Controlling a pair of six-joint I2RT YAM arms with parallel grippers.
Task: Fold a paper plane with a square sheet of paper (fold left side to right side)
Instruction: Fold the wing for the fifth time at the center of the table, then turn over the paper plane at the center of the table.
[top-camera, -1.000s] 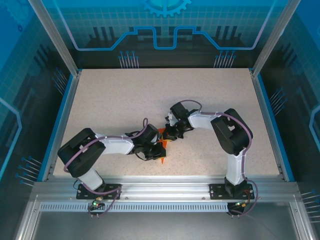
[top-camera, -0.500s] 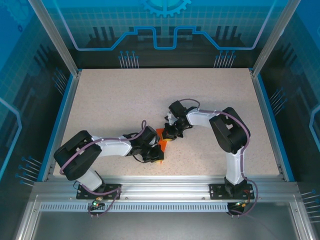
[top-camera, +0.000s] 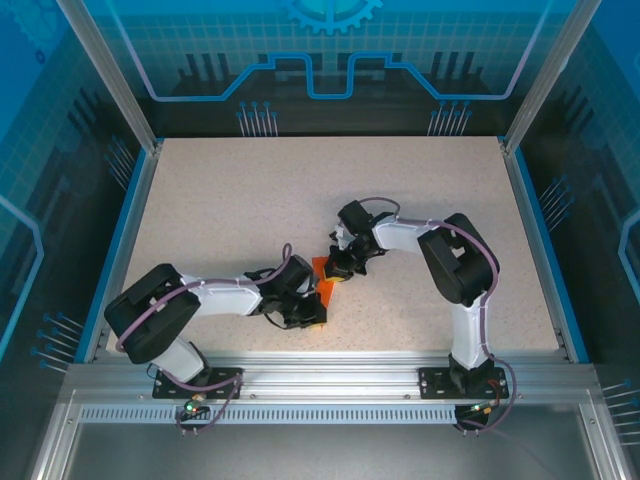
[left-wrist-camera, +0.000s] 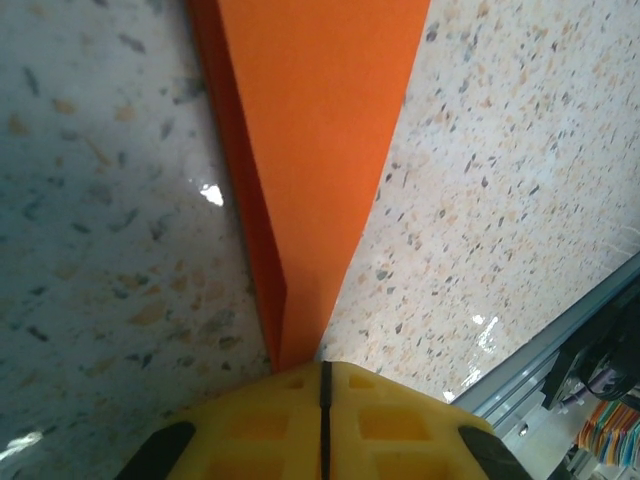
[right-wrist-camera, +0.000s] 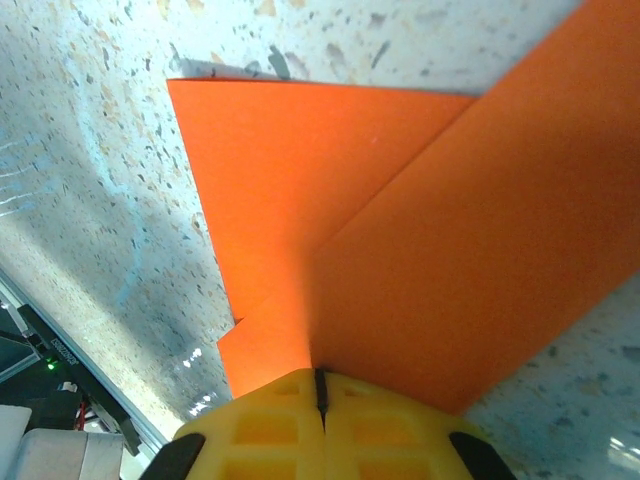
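Folded orange paper (left-wrist-camera: 310, 150) on speckled table (left-wrist-camera: 500, 170)

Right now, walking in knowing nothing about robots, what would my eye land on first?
The bright orange paper stands out, folded and small on the speckled table, near its front middle. The left arm and right arm bend inward over it; the left hand, shut, meets its narrow pointed end, and the right hand, shut, sits at a wider folded part.

A speckled beige table (top-camera: 250, 200) stands between glossy blue printed walls (top-camera: 330, 60), with blue edge strips (top-camera: 118, 250) and an aluminium rail (top-camera: 330, 378) in front.
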